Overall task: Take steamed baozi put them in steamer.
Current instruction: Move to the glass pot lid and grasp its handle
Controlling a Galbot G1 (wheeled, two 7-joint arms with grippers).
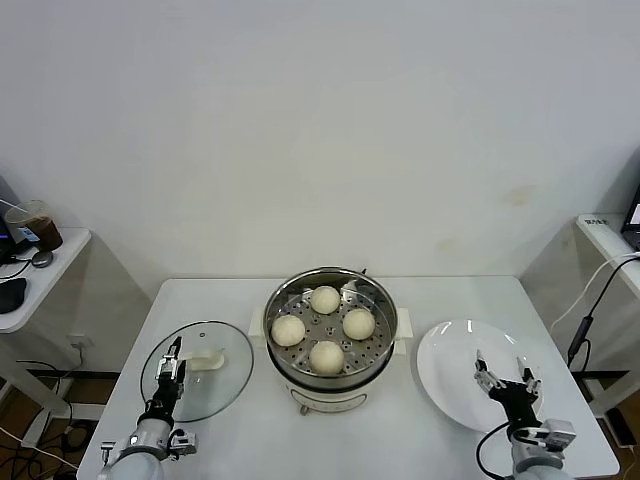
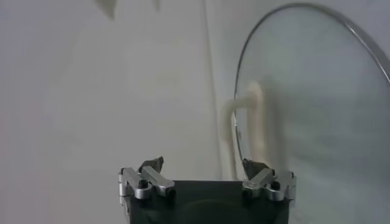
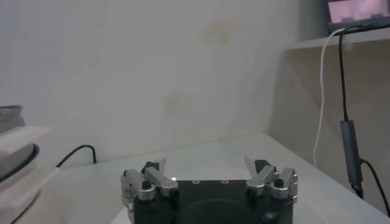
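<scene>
You see all four steamed baozi (image 1: 324,327) sitting inside steamer (image 1: 330,345), on perforated floor, between both grippers and beyond their jaws. Left gripper (image 1: 172,366) low over glass lid (image 1: 197,371), jaws spread wide, holding nothing; lid handle (image 2: 247,122) just ahead of one fingertip. Right gripper (image 1: 506,378) over white plate (image 1: 455,362), jaws also wide apart, nothing between them; steamer off to its inner side.
</scene>
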